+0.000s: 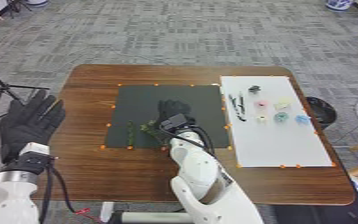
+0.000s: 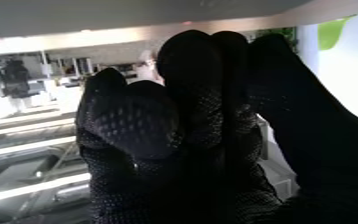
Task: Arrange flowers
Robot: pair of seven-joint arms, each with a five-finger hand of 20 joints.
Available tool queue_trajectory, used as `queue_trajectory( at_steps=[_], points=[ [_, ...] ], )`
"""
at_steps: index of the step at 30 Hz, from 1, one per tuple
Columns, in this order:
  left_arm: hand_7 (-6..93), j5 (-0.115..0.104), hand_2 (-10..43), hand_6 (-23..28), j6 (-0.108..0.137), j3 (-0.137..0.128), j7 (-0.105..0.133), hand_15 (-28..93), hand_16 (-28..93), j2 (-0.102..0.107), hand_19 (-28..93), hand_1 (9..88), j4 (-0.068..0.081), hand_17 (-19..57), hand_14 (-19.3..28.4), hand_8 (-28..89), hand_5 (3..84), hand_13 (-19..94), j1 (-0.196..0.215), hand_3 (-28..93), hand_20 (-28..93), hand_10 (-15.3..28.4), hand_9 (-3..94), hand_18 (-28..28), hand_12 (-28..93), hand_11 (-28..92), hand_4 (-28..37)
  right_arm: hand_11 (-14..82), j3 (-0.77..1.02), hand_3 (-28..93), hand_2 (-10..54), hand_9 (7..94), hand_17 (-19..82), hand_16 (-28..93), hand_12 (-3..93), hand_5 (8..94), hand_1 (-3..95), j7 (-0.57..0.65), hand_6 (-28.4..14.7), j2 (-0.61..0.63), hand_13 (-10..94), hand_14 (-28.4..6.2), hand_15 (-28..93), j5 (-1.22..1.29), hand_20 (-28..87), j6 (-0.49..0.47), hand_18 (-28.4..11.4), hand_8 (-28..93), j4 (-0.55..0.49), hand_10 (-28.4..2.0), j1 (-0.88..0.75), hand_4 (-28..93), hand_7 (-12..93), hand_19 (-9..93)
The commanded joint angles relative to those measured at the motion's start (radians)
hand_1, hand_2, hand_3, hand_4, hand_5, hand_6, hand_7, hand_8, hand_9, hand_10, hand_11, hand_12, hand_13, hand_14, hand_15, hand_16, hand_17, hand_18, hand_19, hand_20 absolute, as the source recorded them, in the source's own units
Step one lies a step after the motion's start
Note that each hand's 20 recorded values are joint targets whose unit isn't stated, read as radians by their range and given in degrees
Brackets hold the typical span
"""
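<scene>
The right robot hand [image 1: 174,111] was over the dark mat [image 1: 167,92], its grip impossible to judge, while the left robot hand [image 1: 29,122], fingers straight and apart, hung beyond the tabletop [image 1: 87,172]'s left edge. A green stem [image 1: 130,133] and leafy sprig [image 1: 149,129] lay toward the mat's near edge, seemingly light, bendable and easily crushed, best pinched low on the stalk. A black bin [image 1: 321,113], contents indistinct, stood past the right edge.
</scene>
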Motion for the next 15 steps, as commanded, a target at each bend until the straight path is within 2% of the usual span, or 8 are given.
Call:
queue_trajectory(
  at_steps=[1, 2, 5, 9, 11, 15],
  points=[
    [7.0, -0.006, 16.6, 8.0, -0.003, -0.032, 0.003, 20, -4, -0.027, 34, 24.7, -0.014, -6.8, 14.2, -8, 39.3, 25, 0.034, 65, 5, 13.8, 33.1, 12.0, 7, 18, -28.3, 32.8, 0.018, 77, 8.8, 85.7, 37, 40, 30.9, 83.1, 35.2, 0.008, -5.3, 0.103, 84, -9.2, 58, 0.021, 34, -0.212, -28.3, 1, -0.097, -15.7, 0.01, -13, 29, 85],
    [7.0, -0.006, 16.6, 8.0, -0.006, -0.034, 0.005, 20, -4, -0.028, 34, 24.6, -0.014, -6.8, 14.2, -8, 39.3, 25, 0.034, 65, 5, 13.8, 33.1, 12.0, 7, 18, -28.3, 32.4, 0.019, 77, 9.5, 85.2, 36, 40, 30.8, 84.3, 34.6, 0.016, -5.3, 0.112, 83, -9.9, 59, 0.031, 34, -0.243, -28.3, -1, -0.108, -15.8, 0.01, -12, 26, 85],
    [7.1, -0.006, 16.5, 8.1, -0.005, -0.042, 0.005, 21, -4, -0.024, 34, 24.5, -0.014, -6.9, 14.4, -8, 39.4, 25, 0.032, 66, 5, 14.0, 33.0, 12.0, 7, 18, -28.3, 33.6, 0.03, 78, 9.8, 81.8, 33, 42, 32.0, 84.6, 32.0, 0.036, -6.3, 0.122, 78, -12.1, 63, 0.086, 37, -0.332, -28.4, 4, -0.133, -17.7, 0.006, -4, 18, 83],
    [7.0, -0.009, 16.6, 8.2, -0.008, -0.048, 0.008, 21, -4, -0.023, 34, 24.5, -0.014, -7.0, 14.7, -8, 39.4, 25, 0.031, 66, 6, 14.3, 33.0, 12.0, 7, 18, -28.3, 35.8, 0.018, 81, 12.7, 78.5, 31, 43, 33.4, 82.1, 29.0, 0.018, -7.3, 0.14, 73, -14.5, 67, 0.078, 39, -0.429, -28.4, 3, -0.159, -19.1, -0.006, 4, 14, 81],
    [7.0, -0.006, 16.6, 8.3, -0.01, -0.046, 0.003, 21, -4, -0.02, 34, 24.7, -0.012, -7.1, 14.8, -8, 39.5, 25, 0.027, 66, 6, 14.3, 32.9, 12.0, 7, 18, -28.3, 36.9, 0.014, 82, 16.3, 76.4, 28, 43, 33.9, 80.8, 27.4, 0.003, -7.7, 0.14, 71, -16.0, 68, 0.07, 40, -0.487, -28.4, -1, -0.167, -20.0, -0.011, 8, 13, 79],
    [7.0, -0.009, 16.6, 8.4, -0.007, -0.038, 0.001, 21, -4, -0.017, 34, 24.5, -0.01, -7.3, 14.9, -8, 39.6, 25, 0.024, 66, 6, 14.5, 32.9, 12.1, 7, 18, -28.3, 37.3, 0.013, 83, 18.8, 75.6, 27, 43, 34.2, 79.4, 26.8, -0.006, -7.5, 0.127, 69, -16.9, 69, 0.095, 41, -0.496, -28.4, -5, -0.168, -20.4, -0.022, 8, 11, 77]
  ],
)
